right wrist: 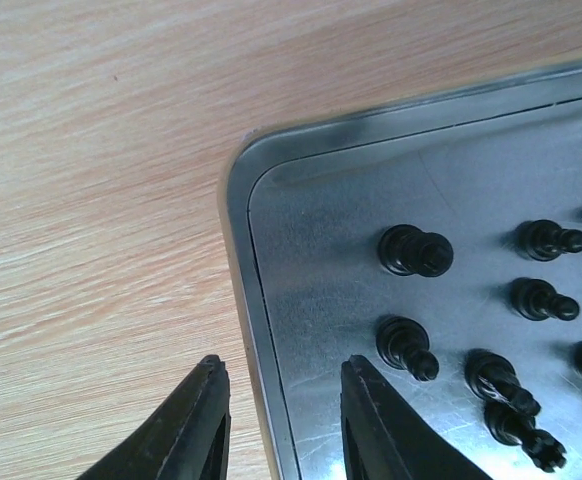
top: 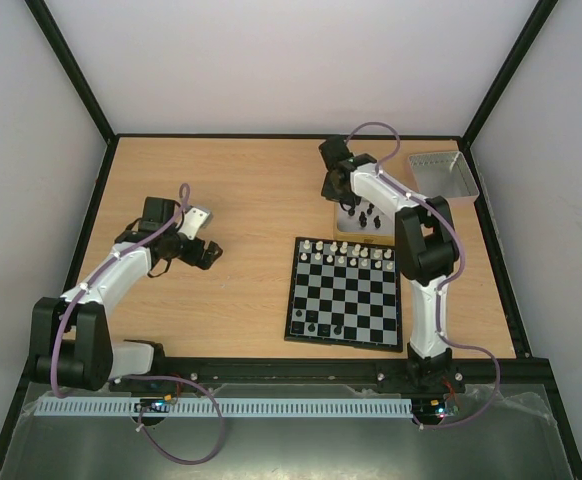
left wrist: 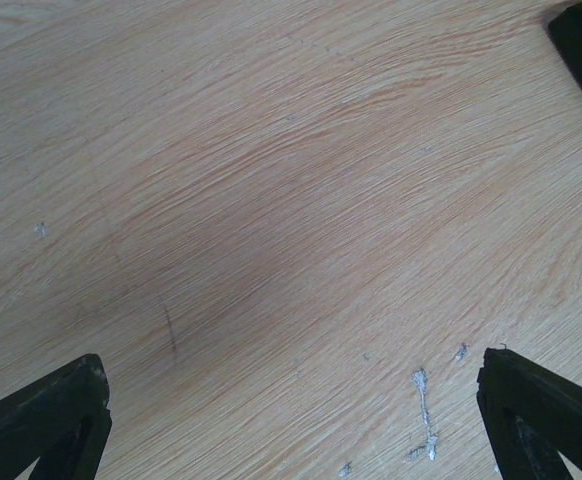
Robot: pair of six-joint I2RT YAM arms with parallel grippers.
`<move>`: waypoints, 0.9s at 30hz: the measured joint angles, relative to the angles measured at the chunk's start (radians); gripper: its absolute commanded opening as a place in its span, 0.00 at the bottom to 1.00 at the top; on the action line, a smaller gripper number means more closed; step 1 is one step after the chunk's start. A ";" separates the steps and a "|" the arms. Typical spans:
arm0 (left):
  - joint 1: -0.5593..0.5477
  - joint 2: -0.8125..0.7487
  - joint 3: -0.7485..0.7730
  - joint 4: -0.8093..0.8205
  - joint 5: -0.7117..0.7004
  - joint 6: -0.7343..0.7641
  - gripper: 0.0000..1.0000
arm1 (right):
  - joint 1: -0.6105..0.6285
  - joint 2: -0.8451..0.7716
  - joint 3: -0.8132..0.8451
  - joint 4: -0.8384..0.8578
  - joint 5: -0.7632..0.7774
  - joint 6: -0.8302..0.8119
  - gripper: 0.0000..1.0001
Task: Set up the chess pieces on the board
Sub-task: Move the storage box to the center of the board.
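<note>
The right pincer [right wrist: 282,365], half-narrowed astride the rim of the tin [right wrist: 371,130] (gripping or not, I cannot tell), reaches for black pieces [right wrist: 416,250] meant for the adjacent board [top: 346,290]; the left pincer [left wrist: 291,360] hangs released above the table [left wrist: 271,200].

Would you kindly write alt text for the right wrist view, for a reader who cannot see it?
The corner of a metal tin lying on a wooden table, with several small black chess pieces in it. At the bottom, the right claw has its two fingers apart, one over the wood and one over the tin.
</note>
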 measured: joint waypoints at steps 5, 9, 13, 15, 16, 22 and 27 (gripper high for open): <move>0.000 0.000 0.000 0.000 0.000 0.000 0.99 | 0.000 0.041 0.000 0.002 -0.008 -0.003 0.29; 0.000 0.000 0.000 0.000 0.000 0.000 0.99 | 0.000 0.061 0.000 0.002 -0.007 -0.003 0.29; 0.000 0.000 0.000 0.000 0.000 0.002 1.00 | 0.000 0.064 -0.005 0.005 0.006 -0.003 0.29; 0.000 0.000 0.000 0.000 0.000 0.003 1.00 | 0.001 0.064 -0.016 0.013 0.017 -0.003 0.29; 0.000 0.000 0.000 0.000 0.000 0.003 1.00 | 0.000 0.064 -0.025 0.017 0.022 -0.002 0.29; 0.000 0.000 0.000 0.000 0.000 0.003 0.99 | -0.030 0.051 -0.101 0.032 0.043 0.002 0.29; 0.000 0.000 0.000 -0.001 0.000 0.004 0.99 | -0.067 0.012 -0.167 0.043 0.064 0.002 0.34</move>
